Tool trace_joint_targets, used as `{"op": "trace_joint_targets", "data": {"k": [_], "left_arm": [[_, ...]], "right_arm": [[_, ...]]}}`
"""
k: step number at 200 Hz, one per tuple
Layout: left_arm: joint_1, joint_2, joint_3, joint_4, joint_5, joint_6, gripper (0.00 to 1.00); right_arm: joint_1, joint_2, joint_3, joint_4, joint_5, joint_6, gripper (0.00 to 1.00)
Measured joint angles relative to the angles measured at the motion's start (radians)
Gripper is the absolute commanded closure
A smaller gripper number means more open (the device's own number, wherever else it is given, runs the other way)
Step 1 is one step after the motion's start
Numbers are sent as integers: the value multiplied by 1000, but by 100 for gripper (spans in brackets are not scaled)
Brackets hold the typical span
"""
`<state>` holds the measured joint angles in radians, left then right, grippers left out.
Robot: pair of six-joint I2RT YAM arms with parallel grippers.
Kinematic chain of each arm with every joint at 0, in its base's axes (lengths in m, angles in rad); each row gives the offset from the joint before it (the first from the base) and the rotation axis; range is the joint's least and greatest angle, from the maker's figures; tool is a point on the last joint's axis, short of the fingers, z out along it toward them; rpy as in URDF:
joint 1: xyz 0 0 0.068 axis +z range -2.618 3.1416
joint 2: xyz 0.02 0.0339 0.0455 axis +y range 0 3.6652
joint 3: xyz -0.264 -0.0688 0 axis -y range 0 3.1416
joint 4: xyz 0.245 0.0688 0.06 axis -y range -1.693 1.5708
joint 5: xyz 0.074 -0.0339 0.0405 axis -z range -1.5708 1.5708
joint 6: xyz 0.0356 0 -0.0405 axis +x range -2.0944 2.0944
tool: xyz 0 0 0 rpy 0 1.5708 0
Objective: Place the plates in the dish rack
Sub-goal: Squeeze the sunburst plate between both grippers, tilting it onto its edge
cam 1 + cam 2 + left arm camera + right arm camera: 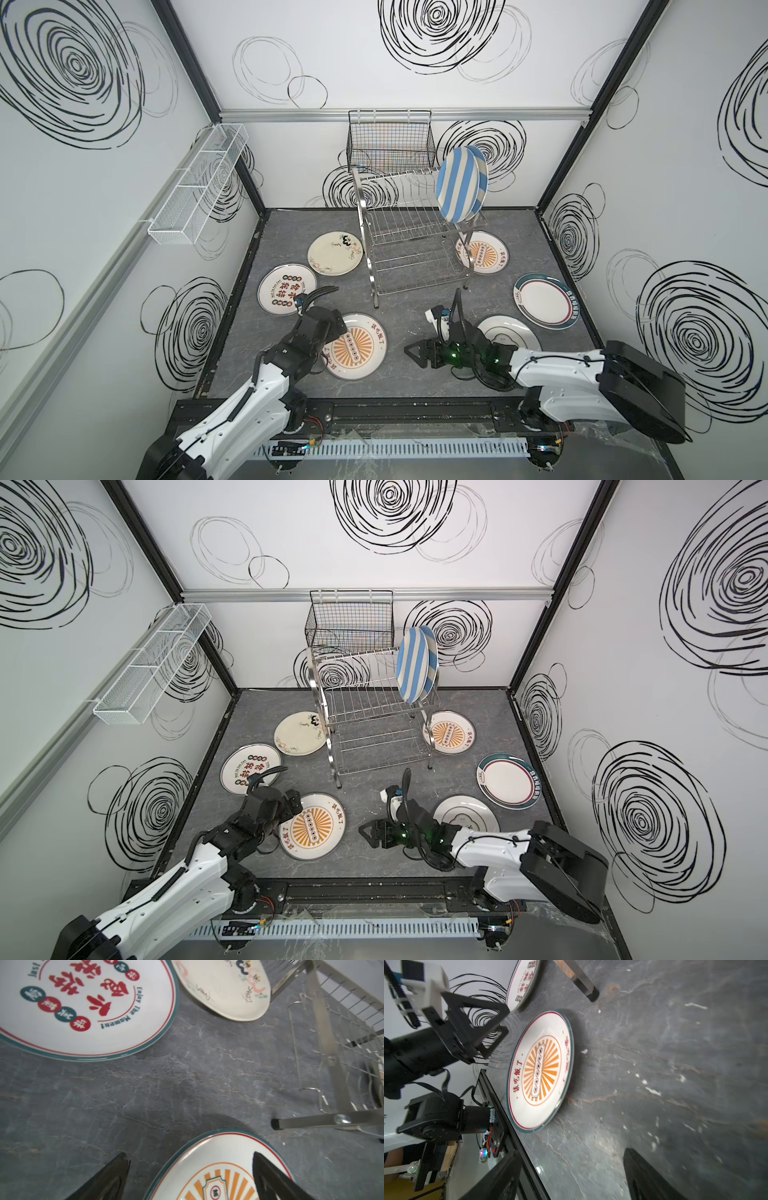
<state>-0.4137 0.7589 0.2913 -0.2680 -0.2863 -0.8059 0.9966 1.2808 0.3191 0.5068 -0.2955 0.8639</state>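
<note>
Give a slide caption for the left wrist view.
Open left pincer over the sunburst plate; red-lettered plate, cream floral plate and dish rack nearby.

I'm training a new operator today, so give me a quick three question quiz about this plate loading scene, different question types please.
1. True or false: the dish rack holds two striped plates upright in its top tier.
2. How many plates lie flat on the table?
3. The open left claw is poised at the edge of: A) the near sunburst plate, B) a striped plate, C) the black basket.
Key: 1 true; 2 six; 3 A.
</note>
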Motion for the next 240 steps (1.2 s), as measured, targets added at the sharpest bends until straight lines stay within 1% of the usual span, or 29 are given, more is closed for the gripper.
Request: {"op": "trace_joint_targets", "data": {"k": [13, 33, 100, 133, 141, 158, 173, 200, 230, 240], "left_arm": [[23, -18, -21, 5, 28, 10, 4], [35, -54, -59, 27, 77, 14, 4], [36, -79, -141, 103, 203, 8, 4], [36, -99, -159, 130, 246, 7, 4], [36, -102, -163, 136, 253, 8, 4], [31, -110, -166, 138, 269, 8, 4], [22, -118, -169, 140, 285, 12, 4], [-2, -121, -174, 145, 312, 21, 4], [-47, -119, -174, 144, 295, 29, 4], [-66, -119, -174, 143, 283, 31, 4]], "right_arm": [[0, 44, 22, 46, -4, 0, 19], [0, 103, 51, 71, -10, -3, 20], [11, 332, 162, 127, -70, -8, 24], [18, 385, 194, 135, -87, -9, 25], [18, 391, 199, 137, -87, -9, 28], [18, 403, 201, 151, -87, -8, 29], [18, 420, 210, 162, -89, -6, 34], [18, 459, 220, 204, -92, 6, 39], [13, 474, 221, 225, -95, 27, 45], [8, 475, 221, 225, -94, 34, 49]]}}
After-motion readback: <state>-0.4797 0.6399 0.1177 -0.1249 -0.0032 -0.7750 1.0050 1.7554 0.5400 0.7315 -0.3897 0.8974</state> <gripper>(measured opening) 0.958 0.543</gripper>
